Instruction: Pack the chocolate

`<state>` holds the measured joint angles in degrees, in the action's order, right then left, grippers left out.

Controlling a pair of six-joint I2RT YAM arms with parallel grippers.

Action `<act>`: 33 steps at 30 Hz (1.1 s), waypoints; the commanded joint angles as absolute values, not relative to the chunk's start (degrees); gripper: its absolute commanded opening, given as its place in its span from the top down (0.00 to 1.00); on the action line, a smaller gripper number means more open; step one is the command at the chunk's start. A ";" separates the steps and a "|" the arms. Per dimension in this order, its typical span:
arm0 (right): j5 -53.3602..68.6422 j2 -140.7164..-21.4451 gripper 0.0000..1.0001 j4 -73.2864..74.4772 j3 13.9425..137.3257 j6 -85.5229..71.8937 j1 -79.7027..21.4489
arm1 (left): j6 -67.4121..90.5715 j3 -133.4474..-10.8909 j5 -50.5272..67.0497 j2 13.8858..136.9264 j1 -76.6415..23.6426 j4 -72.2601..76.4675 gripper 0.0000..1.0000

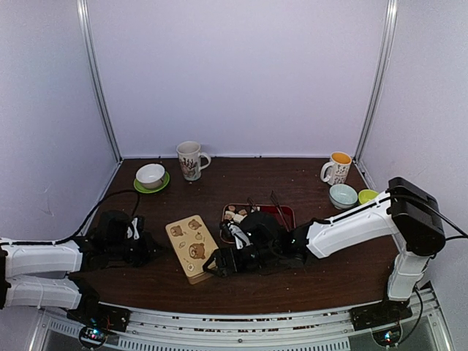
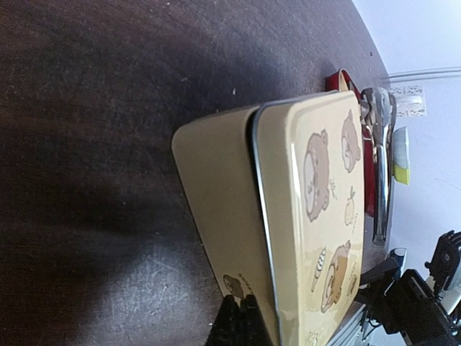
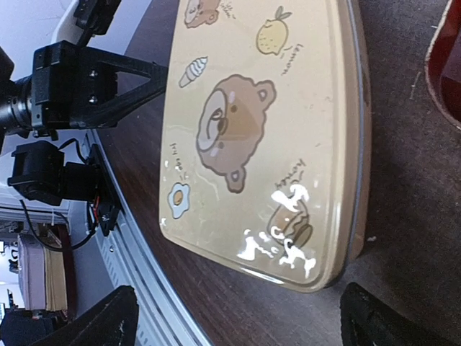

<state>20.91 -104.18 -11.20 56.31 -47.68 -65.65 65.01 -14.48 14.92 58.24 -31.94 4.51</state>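
Around: cream bear-printed tin [image 1: 191,245], closed, on dark counter [image 1: 329,272].
Chocolate [image 1: 235,213]: small pieces in red tray [image 1: 289,213], half hidden behind right arm [image 1: 344,228].
Right fingers [image 3: 94,321]: spread, at tin's near end.
Left fingers [image 2: 238,324]: pressed together, beside tin.

The tin [image 1: 191,247] lies on the worktop [image 1: 292,179] near the middle, towards the near edge. Just right of it and a little farther back sits the tray [image 1: 287,213], with the chocolate [image 1: 235,213] in its left part and the tongs [image 1: 280,207] lying across its right part. The left hand [image 1: 142,245] is left of the tin. The right hand [image 1: 214,265] is at the tin's near right corner. Along the far edge, a bowl [image 1: 151,174] sits on a saucer [image 1: 162,184] at the left, with a mug [image 1: 190,159] just right of it. A second mug [image 1: 337,168] stands at the far right, and two small bowls [image 1: 343,195] lie just nearer than it.
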 commanded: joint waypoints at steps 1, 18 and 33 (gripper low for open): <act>14.79 -102.53 0.01 -5.06 59.21 -45.05 -65.35 | 65.46 -14.15 14.36 59.25 -32.16 6.48 1.00; 19.06 -109.08 0.01 -6.63 65.68 -45.70 -65.16 | 66.99 -15.82 15.67 70.48 -32.08 16.90 1.00; 16.75 -107.12 0.02 -7.95 62.70 -48.30 -63.03 | 62.81 -26.83 18.71 84.66 -30.47 21.75 1.00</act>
<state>18.11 -109.08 -6.37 64.23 -46.98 -63.77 65.69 -23.83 17.23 83.33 -31.00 19.16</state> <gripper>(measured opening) 0.983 0.009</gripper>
